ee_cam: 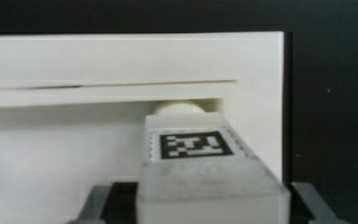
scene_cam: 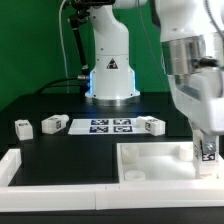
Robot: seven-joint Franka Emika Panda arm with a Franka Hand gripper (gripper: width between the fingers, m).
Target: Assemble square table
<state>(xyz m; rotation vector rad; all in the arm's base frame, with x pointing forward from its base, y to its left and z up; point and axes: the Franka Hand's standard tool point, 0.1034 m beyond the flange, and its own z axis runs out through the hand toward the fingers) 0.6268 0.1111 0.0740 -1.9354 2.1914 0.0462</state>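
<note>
Gripper clamped on leg | black-and-white tag on leg | leg at square table slab corner

Reaches down from above at the exterior view's right, white arm near vertical, gripper pointing down, fingers pressed against both sides of the table leg.

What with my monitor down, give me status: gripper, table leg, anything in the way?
Gripper shut on leg. Leg upright at tabletop corner, by socket; seating unclear. Nothing blocking socket; loose legs lie apart.
</note>
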